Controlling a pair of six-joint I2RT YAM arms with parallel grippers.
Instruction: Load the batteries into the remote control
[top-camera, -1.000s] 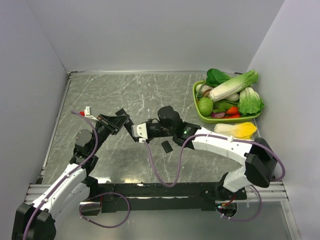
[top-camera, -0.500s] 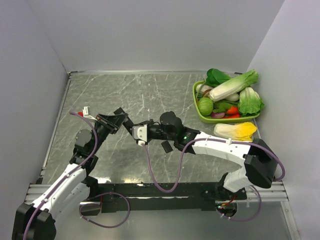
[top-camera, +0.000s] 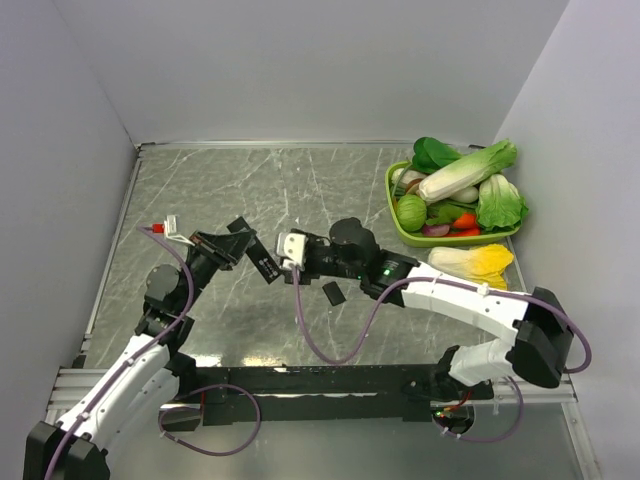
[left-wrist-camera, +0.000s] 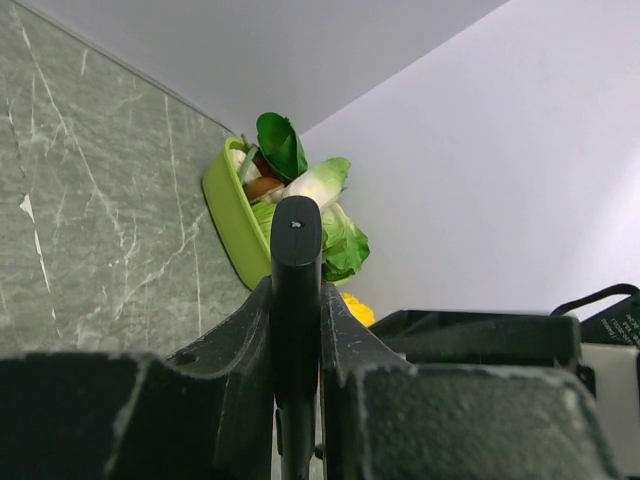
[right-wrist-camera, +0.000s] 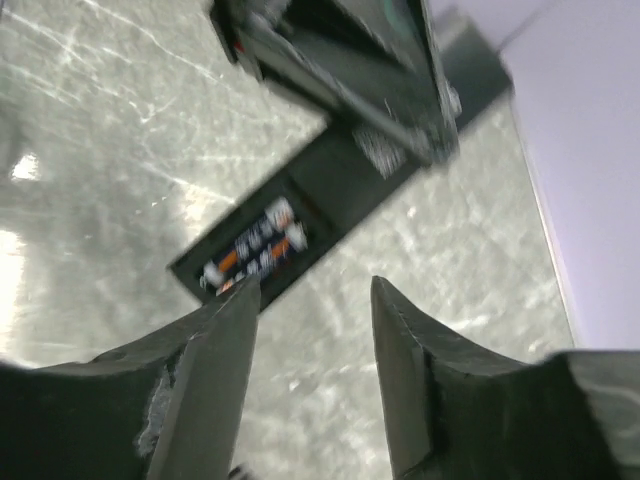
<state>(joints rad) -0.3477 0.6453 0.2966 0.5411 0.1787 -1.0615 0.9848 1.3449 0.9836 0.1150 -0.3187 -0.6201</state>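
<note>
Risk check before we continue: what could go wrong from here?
1. The remote control is pinched at one end only by the left gripper; it could pivot or slip.
2. Its compartment looks open, the batteries exposed; a tilt might spill them.
3. The open right gripper hangs close by and could knock it.

You're seeing the remote control (left-wrist-camera: 296, 240) only edge-on in the left wrist view — the left gripper (left-wrist-camera: 297, 292) is covering its flanks, the bottom edge is cutting off its lower end, and its button face is not showing. The right wrist view is blurring badly: the batteries (right-wrist-camera: 262, 245) are showing as orange-and-white smears in the remote's open back, their number unclear — and the top edge is cropping the left gripper. From above, the batteries are reading too small to pick out.
</note>
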